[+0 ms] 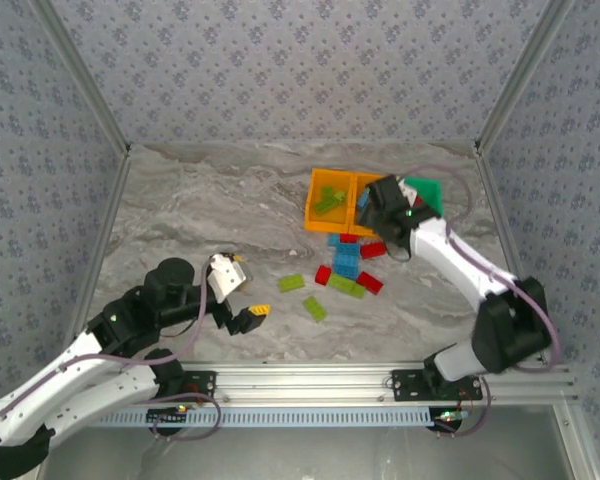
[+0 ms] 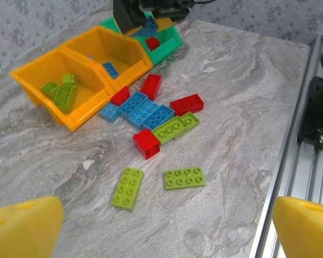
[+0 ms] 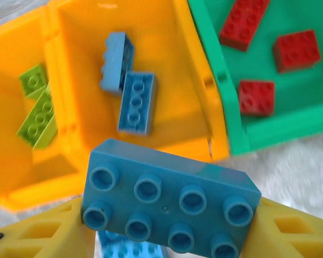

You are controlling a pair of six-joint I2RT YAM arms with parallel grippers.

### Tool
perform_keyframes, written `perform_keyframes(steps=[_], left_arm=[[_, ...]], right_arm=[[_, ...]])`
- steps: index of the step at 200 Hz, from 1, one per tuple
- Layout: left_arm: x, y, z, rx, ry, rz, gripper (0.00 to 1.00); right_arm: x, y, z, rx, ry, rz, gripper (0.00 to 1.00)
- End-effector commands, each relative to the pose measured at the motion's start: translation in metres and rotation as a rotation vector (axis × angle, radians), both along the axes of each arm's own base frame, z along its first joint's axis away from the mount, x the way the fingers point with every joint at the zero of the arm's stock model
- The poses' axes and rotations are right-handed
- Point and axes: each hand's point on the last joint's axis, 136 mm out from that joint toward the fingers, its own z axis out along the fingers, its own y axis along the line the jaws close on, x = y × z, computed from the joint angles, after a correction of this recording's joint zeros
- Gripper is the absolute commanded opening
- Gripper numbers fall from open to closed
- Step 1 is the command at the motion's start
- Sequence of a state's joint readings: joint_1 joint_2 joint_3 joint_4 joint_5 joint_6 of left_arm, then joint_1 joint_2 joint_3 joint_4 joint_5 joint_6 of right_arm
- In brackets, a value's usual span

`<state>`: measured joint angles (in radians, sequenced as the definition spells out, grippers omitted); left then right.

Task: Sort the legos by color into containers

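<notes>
Seen from above, the right gripper (image 1: pixel 385 205) hangs over the orange bins (image 1: pixel 320 178), and the left gripper (image 1: pixel 242 296) sits near the scattered legos (image 1: pixel 345 265). In the left wrist view its fingers (image 2: pixel 27 228) stand wide apart, with the legos (image 2: pixel 145 110) lying ahead of them. In the right wrist view the fingers (image 3: pixel 43 236) pinch a blue brick (image 3: pixel 169 201) above an orange bin (image 3: pixel 172 54).

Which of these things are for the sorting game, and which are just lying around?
For the job:
loose legos
blue lego gripped in the right hand
orange bins
green bin
left hand, open

Just there:
table
metal rail
patterned walls
</notes>
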<state>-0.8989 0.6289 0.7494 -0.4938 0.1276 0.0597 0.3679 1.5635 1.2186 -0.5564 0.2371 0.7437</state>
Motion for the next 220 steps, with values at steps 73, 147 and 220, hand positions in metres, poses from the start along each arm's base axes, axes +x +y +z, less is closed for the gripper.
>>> perform_keyframes(steps=[73,147,220], left_arm=[[0.059,0.03,-0.059,-0.025,0.418,0.668,0.99],[0.08,-0.009,-0.139,-0.057,0.843,1.031,0.97],[0.111,-0.062,-0.189,0.001,0.956,1.099,0.94]], right_arm=[[0.068,-0.005,0.026,0.06,0.029,0.054,0.88],[-0.117,0.053,0.104,0.036,-0.119,0.488,0.93],[-0.221,0.082,0.034,0.011,0.111,0.71,0.93]])
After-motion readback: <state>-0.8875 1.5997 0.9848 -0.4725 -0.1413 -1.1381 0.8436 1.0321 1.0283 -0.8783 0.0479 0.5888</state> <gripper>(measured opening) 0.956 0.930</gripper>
